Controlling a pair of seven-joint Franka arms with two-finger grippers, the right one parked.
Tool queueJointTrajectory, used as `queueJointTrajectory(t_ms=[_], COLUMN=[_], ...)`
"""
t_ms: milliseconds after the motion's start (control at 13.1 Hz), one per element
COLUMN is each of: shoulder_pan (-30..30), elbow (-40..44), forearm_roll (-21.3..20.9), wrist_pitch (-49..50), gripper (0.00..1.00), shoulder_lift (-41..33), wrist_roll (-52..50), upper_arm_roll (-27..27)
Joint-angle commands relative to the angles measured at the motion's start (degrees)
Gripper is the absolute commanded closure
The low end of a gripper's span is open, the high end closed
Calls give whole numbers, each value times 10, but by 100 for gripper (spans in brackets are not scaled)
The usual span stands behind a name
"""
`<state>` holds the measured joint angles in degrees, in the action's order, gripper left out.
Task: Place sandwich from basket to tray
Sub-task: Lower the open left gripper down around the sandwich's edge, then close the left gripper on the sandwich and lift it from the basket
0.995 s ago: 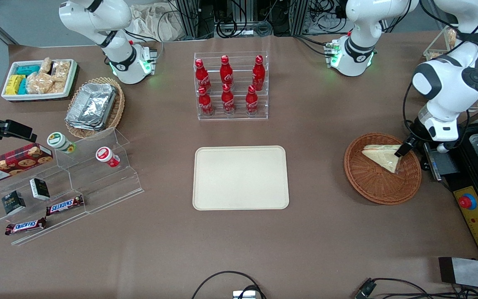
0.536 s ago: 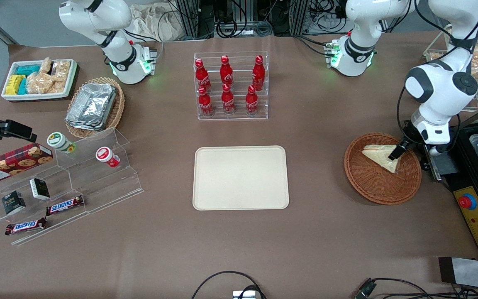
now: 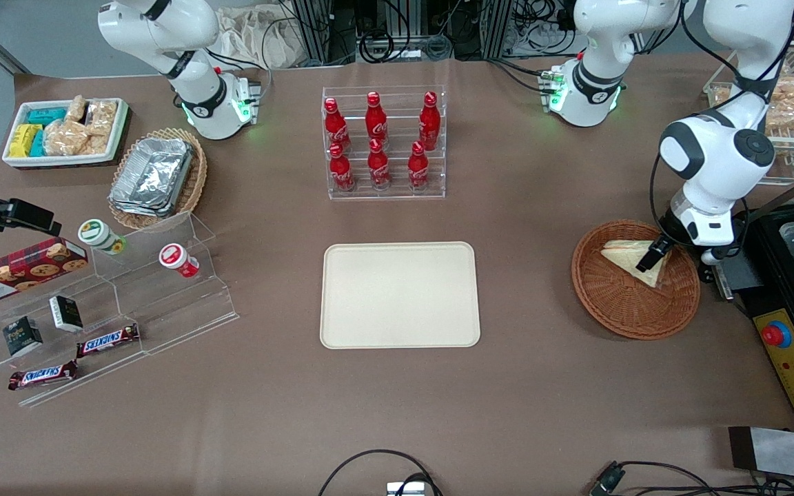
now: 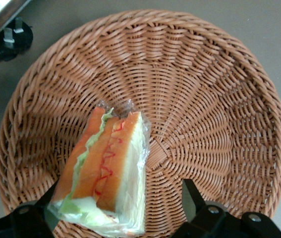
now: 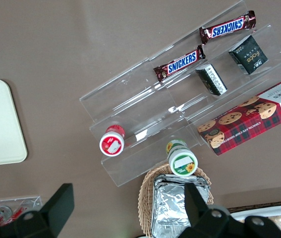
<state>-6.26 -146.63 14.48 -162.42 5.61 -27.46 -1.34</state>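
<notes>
The desk [image 3: 548, 386] carries the cream tray [image 3: 400, 295] at its middle, bare, and the round reddish-brown basket [image 3: 617, 310] well apart from the tray toward the working arm's end. In the basket lies the sandwich [image 4: 105, 171], a wrapped wedge resting on its side with its orange filling edge up. The gripper [image 4: 115, 210] hangs just above it, fingers [image 4: 192, 193] spread either side of the wedge, not yet pinching. It looks light, soft and easily crushed, its film slippery; a gentle grip across the flat bread faces near the thick end seems best.
</notes>
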Motion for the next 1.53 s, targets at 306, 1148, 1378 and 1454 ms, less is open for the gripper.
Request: queueJointTrajectory(t_ms=[306, 1148, 1378, 1454], shoulder_pan=[5, 5, 6, 6], elbow=[-1, 11, 17, 19], forearm_roll=[11, 4, -1, -2], wrist_pitch=[-17, 147, 189, 201], gripper=[82, 88, 87, 87], shoulder_lift=[1, -124, -150, -158], wrist_roll=[5, 171, 244, 273], upper_arm_roll=[-8, -5, -7, -8])
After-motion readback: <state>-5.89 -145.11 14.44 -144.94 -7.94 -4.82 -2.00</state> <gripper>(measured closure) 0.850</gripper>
